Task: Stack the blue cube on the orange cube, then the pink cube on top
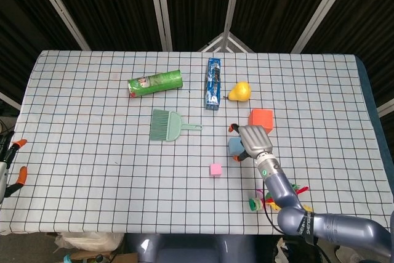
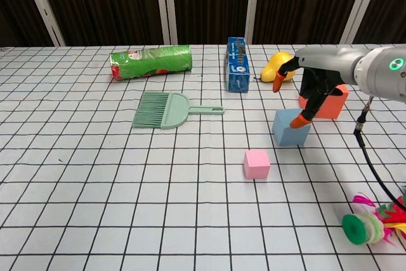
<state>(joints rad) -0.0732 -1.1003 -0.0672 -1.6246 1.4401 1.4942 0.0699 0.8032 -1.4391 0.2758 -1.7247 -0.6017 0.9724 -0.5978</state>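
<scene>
Right robot hand point(image 2: 311, 87), fingers spread and grasping nothing, poised above the blue cube point(image 2: 289, 129). Orange cube point(image 2: 333, 102) just behind the blue cube; pink cube point(image 2: 256, 164) in front of it. Left robot hand point(image 1: 7, 164) likewise released.

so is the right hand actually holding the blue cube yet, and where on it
Nothing is held. The right hand hovers over the blue cube with its fingers spread apart, not closed on the cube's sides. The left hand holds nothing either.
</scene>
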